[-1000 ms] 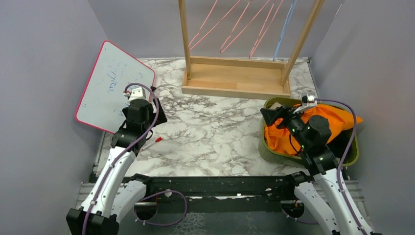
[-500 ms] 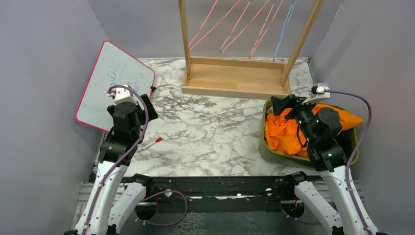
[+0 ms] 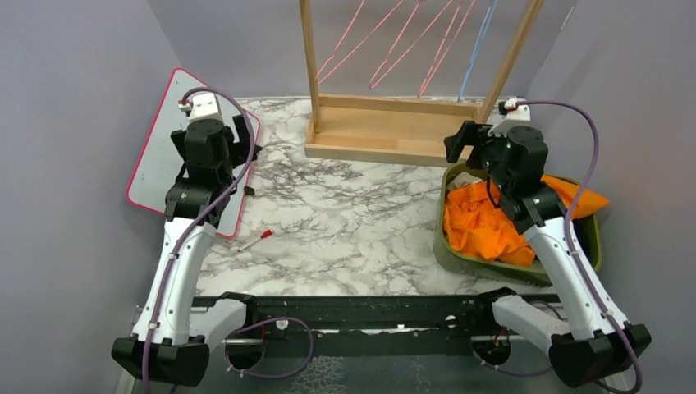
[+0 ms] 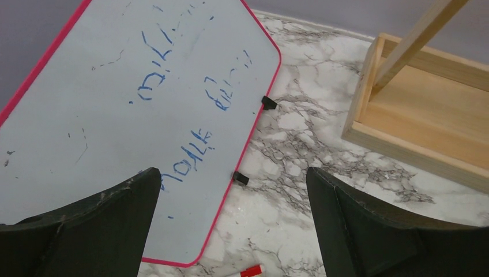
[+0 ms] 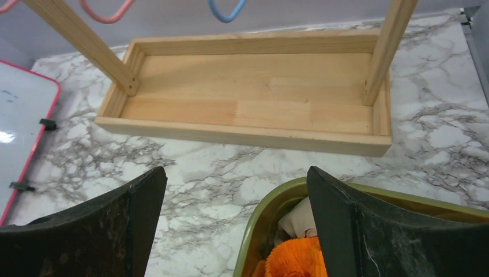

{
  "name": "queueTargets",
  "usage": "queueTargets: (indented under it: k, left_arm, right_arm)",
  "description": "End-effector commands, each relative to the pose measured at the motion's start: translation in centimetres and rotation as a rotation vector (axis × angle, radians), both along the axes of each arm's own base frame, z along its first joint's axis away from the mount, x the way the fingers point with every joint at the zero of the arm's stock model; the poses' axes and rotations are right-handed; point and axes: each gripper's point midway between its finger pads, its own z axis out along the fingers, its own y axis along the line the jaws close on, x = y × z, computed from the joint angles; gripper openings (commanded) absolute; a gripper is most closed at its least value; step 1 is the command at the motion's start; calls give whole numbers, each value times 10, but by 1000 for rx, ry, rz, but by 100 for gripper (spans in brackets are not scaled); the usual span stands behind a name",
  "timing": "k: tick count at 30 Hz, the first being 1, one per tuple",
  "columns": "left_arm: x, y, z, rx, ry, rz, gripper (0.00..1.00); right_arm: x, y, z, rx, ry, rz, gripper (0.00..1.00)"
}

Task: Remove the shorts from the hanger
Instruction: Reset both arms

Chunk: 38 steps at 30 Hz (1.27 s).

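Orange shorts heaped in the green bin, right of centre in the top view. Right gripper above the bin's far rim, fingers wide apart, empty. Left gripper upper left over the whiteboard, spread wide too. Wooden rack top centre.

worktop: white marble, grey-black veining. whiteboard on its left edge: white face, red-pink border, blue scribbles, black clips. marker: red cap. rack at the far edge: pale natural wood. pink hanger, blue hanger. bin at the right edge: olive green. shorts in it: bright orange, pale cloth beside. my left fingers and right fingers: matte black.
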Motion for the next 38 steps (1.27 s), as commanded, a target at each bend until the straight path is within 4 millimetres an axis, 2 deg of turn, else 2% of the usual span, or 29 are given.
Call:
queueTargets:
  k: [1,3,7,11,15,20,28,38]
  left_arm:
    - [-21,-13,25,-99,-95,-71,99]
    - [-32,-5,23,-133,-121,-9,99]
    - [-53,7,19,-141,-134,55,99]
    - [-65,13,17,-129,-136,77,99]
    - [-71,17,18,-111,-128,93,99]
    - [-71,17,18,-120,-123,97,99]
    - [-66,14,5,-130,-85,94,99]
    - [-66,12,5,-136,-84,84,99]
  right_arm:
    - [-31,17,60,-10,-180,172,95]
    - [-45,23,68,-44,-214,238,100]
    - [-66,29,78,-44,-259,304,99]
    - [-79,40,80,-30,-264,382,99]
    - [-74,38,74,-9,-204,354,100]
    - [-62,20,70,28,-183,218,100]
    - [-65,14,65,27,-196,189,99]
    - [-62,9,61,25,-186,152,99]
